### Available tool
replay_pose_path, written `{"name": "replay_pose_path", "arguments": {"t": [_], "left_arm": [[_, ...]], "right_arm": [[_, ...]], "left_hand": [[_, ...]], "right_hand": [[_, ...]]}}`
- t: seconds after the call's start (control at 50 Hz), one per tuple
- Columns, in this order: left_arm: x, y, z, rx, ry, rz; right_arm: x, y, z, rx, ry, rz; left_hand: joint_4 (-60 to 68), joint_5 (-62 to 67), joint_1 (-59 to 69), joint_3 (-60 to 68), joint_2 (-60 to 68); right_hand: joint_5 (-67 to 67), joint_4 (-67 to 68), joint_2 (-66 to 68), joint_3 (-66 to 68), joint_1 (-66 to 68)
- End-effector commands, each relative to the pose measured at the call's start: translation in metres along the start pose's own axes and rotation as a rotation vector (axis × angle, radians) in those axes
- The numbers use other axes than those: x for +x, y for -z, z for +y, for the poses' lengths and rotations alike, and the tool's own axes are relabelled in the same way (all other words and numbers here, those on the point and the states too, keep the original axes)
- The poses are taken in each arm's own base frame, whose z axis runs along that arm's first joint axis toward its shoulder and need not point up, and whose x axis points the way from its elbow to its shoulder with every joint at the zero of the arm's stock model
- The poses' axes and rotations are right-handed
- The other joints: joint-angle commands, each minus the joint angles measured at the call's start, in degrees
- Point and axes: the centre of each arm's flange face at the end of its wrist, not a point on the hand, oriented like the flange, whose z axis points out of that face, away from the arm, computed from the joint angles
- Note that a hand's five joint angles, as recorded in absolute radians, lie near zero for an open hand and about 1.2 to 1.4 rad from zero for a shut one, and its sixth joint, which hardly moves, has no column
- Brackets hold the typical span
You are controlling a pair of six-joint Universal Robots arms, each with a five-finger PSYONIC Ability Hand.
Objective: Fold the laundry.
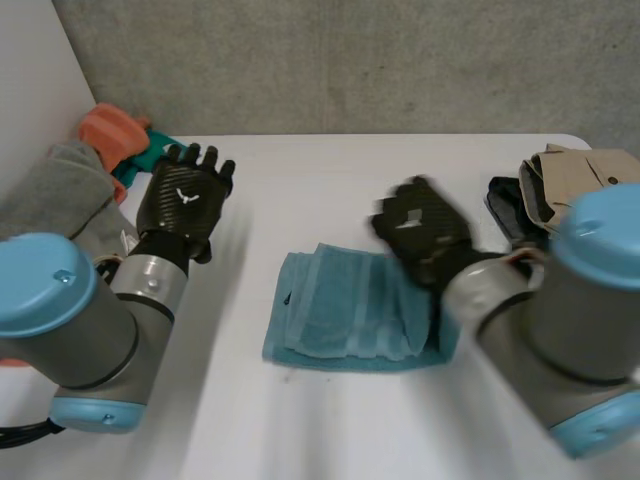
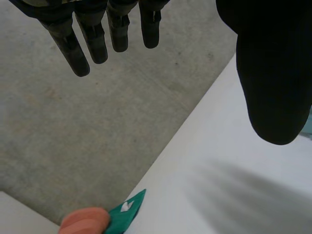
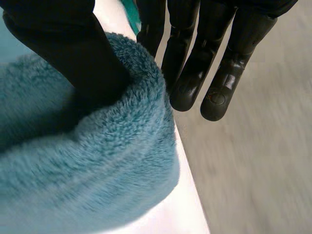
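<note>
The right hand [image 1: 425,235] clamped the right edge of the blue towel [image 1: 340,305]; the left hand [image 1: 183,200] hovered, fingers apart, over the surface [image 1: 300,190].

No words, numbers or brand names can be read anywhere on the table. The nearest thing to a sign is a small white emblem of thin curved strokes on the back of the left hand [image 1: 185,195], seen from the head view; it forms no letter. The back of the right hand [image 1: 425,232] carries a pale, lozenge-shaped mark, too blurred to make out. In the left wrist view, a small white patch sits on the green cloth [image 2: 122,222] at the table's edge, and whatever it bears is too small to read.
</note>
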Motion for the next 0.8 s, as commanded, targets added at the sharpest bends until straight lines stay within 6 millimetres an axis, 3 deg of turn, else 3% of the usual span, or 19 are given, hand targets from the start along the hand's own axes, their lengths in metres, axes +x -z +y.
{"name": "replay_pose_path", "arguments": {"t": [0.02, 0.06, 0.08, 0.1, 0.16, 0.22, 0.3, 0.36, 0.4, 0.42, 0.58, 0.72, 0.8], "left_arm": [[-0.006, 0.0, -0.002, -0.005, 0.041, -0.033], [-0.008, -0.001, -0.003, -0.01, 0.052, -0.044], [-0.01, -0.002, -0.004, -0.011, 0.062, -0.054], [-0.011, -0.003, -0.005, -0.011, 0.065, -0.06], [-0.014, -0.008, -0.01, 0.006, 0.081, -0.075], [-0.015, -0.009, -0.014, 0.019, 0.093, -0.077], [-0.011, -0.01, -0.024, 0.04, 0.111, -0.059], [0.002, -0.004, -0.033, 0.053, 0.152, -0.012], [0.014, 0.001, -0.038, 0.054, 0.194, 0.037], [0.028, 0.008, -0.04, 0.044, 0.235, 0.093], [0.076, 0.025, -0.037, -0.017, 0.349, 0.308], [0.099, 0.025, -0.032, -0.062, 0.361, 0.377], [0.104, 0.021, -0.03, -0.094, 0.348, 0.396]], "right_arm": [[-0.085, -0.003, -0.038, 0.172, 0.085, -0.247], [-0.088, -0.006, -0.039, 0.176, 0.076, -0.253], [-0.088, -0.007, -0.04, 0.174, 0.062, -0.248], [-0.086, -0.007, -0.041, 0.174, 0.047, -0.243], [-0.079, -0.009, -0.04, 0.138, -0.079, -0.217], [-0.066, -0.013, -0.031, 0.079, -0.228, -0.177], [-0.015, -0.008, -0.008, -0.022, -0.548, -0.059], [0.002, -0.003, 0.003, -0.077, -0.677, -0.026], [0.014, 0.0, 0.024, -0.18, -0.798, -0.002], [0.016, 0.002, 0.028, -0.206, -0.815, -0.001], [0.012, 0.009, 0.052, -0.331, -0.856, -0.011], [0.021, 0.009, 0.073, -0.355, -0.878, 0.042], [0.02, 0.008, 0.073, -0.35, -0.882, 0.02]], "left_hand": [[-0.8, -1.8, -0.8, -1.2, -0.7], [-0.8, -1.8, -0.8, -1.2, -0.7], [-1.0, -2.0, -0.9, -1.3, -0.9], [-1.0, -2.0, -0.9, -1.4, -0.9], [-1.0, -2.0, -0.9, -1.4, -0.9], [-1.0, -2.0, -0.9, -1.4, -0.9], [-1.0, -2.0, -0.9, -1.4, -0.9], [-1.0, -2.0, -0.9, -1.4, -0.9], [-0.7, -1.6, -0.6, -1.0, -0.6], [-0.5, -1.5, -0.4, -0.8, -0.4], [0.3, -0.6, 0.4, 0.0, 0.4], [1.2, 0.2, 1.3, 0.8, 1.3], [1.7, 0.7, 1.8, 1.3, 1.8]], "right_hand": [[9.4, 7.4, 9.7, 8.1, 23.2], [-8.3, -10.3, -8.1, -9.7, 5.4], [-30.9, -32.9, -30.7, -32.3, -17.2], [-40.6, -42.6, -40.4, -42.0, -26.9], [-56.1, -58.1, -55.9, -57.5, -42.4], [-56.1, -58.1, -55.9, -57.5, -42.4], [-56.1, -58.1, -55.9, -57.5, -42.4], [-56.1, -58.1, -55.9, -57.5, -42.4], [-56.1, -58.1, -55.9, -57.5, -42.4], [-56.1, -58.1, -55.9, -57.5, -42.4], [-56.1, -58.1, -55.9, -57.5, -42.4], [-56.1, -58.1, -55.9, -57.5, -42.4], [-56.1, -58.1, -55.9, -57.5, -42.4]]}}
